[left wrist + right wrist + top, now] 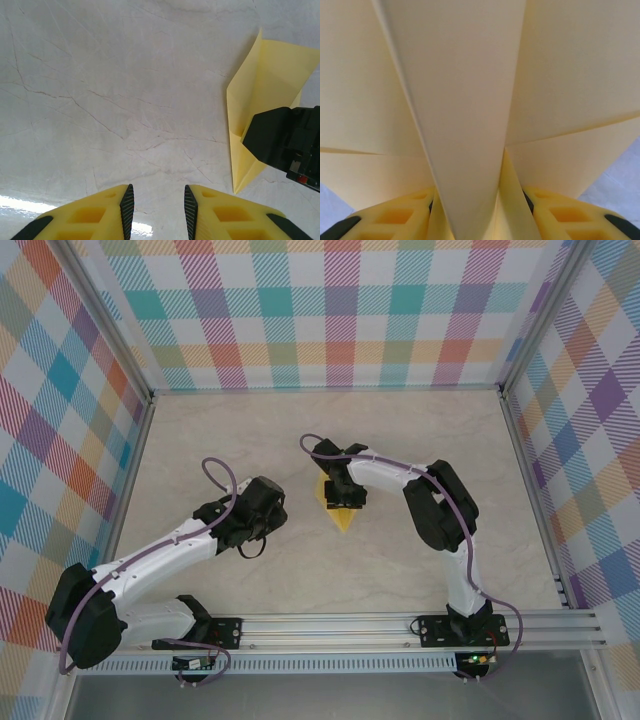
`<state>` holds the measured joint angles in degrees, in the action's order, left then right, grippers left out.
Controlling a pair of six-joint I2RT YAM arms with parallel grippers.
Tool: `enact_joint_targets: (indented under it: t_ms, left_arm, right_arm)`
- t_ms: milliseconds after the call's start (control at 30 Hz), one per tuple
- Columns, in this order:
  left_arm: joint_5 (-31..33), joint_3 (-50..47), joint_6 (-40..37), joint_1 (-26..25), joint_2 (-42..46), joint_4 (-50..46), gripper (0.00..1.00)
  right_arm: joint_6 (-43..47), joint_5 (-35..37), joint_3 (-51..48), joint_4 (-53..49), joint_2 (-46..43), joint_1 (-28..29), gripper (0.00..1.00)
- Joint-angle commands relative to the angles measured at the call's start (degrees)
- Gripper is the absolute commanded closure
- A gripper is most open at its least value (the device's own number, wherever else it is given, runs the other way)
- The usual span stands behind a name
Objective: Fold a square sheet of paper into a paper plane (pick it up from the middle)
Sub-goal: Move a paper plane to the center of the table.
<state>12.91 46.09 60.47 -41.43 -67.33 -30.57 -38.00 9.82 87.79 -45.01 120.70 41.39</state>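
The yellow paper (pixel 342 519), folded into a pointed dart shape, lies on the table at mid-scene with its tip toward the near edge. My right gripper (pixel 345 494) is down on top of it. In the right wrist view the paper (pixel 470 100) rises as a folded ridge between the two yellow fingers (pixel 405 215), which stand apart on either side of it. My left gripper (pixel 272 510) hovers to the left of the paper, open with bare table between its fingers (pixel 159 205). From the left wrist the paper (pixel 265 80) shows at the right, partly covered by the black right gripper (pixel 287 140).
The tabletop (pixel 220 440) is pale marble, walled by checked panels (pixel 330 310) at the back and both sides. An aluminium rail (pixel 400 625) with the arm bases runs along the near edge.
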Motion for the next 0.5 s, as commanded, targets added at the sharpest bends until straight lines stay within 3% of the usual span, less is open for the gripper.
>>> enact_joint_targets:
  t_ms: [0, 200, 467]
  left_arm:
    - [-0.4, -0.6, 0.1, 0.8, -0.2, 0.9, 0.66]
    - [-0.2, 0.0, -0.9, 0.7, -0.4, 0.8, 0.65]
    - [1.2, 1.7, -3.1, 0.7, -0.6, -0.9, 0.63]
  right_arm:
    - [-0.3, -1.7, -2.6, 0.6, 3.5, -0.3, 0.56]
    - [1.6, -0.4, -0.9, -1.0, -3.1, -0.3, 0.51]
    - [3.3, 0.2, -0.7, -3.1, -12.6, -0.2, 0.28]
